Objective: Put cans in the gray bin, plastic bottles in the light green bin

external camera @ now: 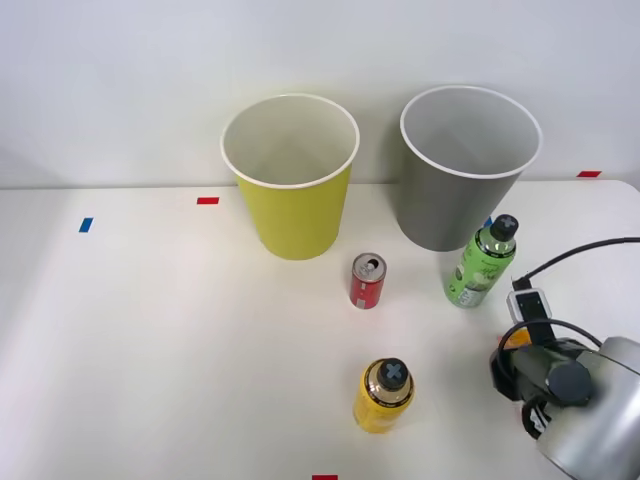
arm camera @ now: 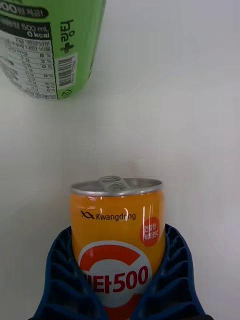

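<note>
My right gripper (arm camera: pixel 119 236) is shut on the orange-and-white can (arm camera: pixel 117 220), its blue fingers (arm camera: pixel 62 270) pressed against both sides; the can's base is hidden. In the front view a sliver of that can (external camera: pixel 516 340) peeks out beside my wrist at the table's right. The green bottle (external camera: pixel 482 262) (arm camera: pixel 47 45) stands just beyond it, in front of the gray bin (external camera: pixel 470 165). The red can (external camera: pixel 368 281) stands upright mid-table, in front of the light green bin (external camera: pixel 292 180). The yellow bottle (external camera: pixel 384 396) stands nearer the front edge.
My right arm (external camera: pixel 580 400) and its black cable (external camera: pixel 570 255) cover the front right corner. Red tape marks (external camera: pixel 208 200) and a blue one (external camera: pixel 86 225) lie on the white table. A wall rises behind the bins.
</note>
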Tool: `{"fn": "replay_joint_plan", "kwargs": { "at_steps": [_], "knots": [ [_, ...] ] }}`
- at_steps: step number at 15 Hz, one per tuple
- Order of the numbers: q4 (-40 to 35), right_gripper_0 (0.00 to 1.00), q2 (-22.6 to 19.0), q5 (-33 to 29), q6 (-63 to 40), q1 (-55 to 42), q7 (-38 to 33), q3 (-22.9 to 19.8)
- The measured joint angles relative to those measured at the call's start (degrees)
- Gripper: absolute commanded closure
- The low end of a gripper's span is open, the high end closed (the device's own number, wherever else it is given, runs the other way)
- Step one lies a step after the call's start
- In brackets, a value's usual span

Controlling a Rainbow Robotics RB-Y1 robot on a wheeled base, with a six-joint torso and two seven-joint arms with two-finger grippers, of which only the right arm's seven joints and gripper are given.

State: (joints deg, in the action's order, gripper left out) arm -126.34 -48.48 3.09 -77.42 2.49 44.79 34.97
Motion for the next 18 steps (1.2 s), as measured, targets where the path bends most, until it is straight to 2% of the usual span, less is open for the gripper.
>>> {"fn": "replay_joint_plan", "kwargs": {
  "at_steps": [3,5,9,13,15,18],
  "knots": [
    [-6.02,1.00,-2.10,-6.70,3.62,-6.31,-0.24,-0.22],
    [-11.37,1.00,-3.15,-8.96,6.17,-10.27,-0.50,-1.53],
    [-20.07,1.00,-3.48,-15.99,8.69,-13.95,-0.52,-2.92],
    [-21.71,1.00,-3.01,-27.02,15.55,-16.64,-1.64,-3.31],
    [-21.89,1.00,-1.72,-29.88,19.95,-17.41,-3.34,-3.76],
    [-22.17,1.00,0.20,-33.48,26.62,-18.09,-10.16,-4.40]
  ]
}}
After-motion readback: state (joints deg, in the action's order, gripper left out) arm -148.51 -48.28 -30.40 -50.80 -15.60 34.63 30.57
